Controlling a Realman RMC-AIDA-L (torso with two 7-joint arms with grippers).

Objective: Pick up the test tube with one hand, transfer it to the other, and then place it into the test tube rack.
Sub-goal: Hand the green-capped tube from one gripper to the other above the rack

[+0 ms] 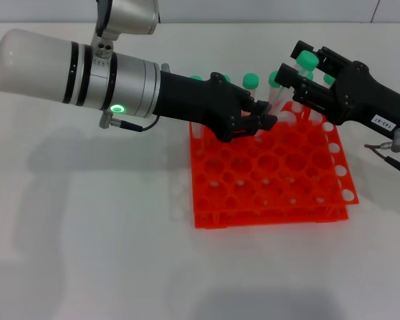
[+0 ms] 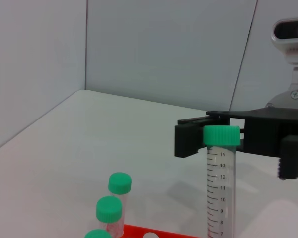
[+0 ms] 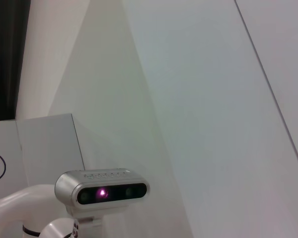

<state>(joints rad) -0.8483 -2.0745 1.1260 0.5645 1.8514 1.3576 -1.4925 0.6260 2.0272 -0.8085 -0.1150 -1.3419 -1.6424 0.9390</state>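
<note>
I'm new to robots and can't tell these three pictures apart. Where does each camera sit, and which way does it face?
Head: up high, looking down on the table; shows the rack, both arms, left hand and right hand.
Left wrist: looks level across the table; shows a tube with the right hand behind it.
Right wrist: tilted up at the walls; shows a camera on a white arm.
Shared: head and left wrist both show the right hand and rack.

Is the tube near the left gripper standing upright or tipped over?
Upright. In the left wrist view the tube rises straight, green cap on top, its scale marks level; its lower end is cut off there. The right gripper is behind its cap.
</note>
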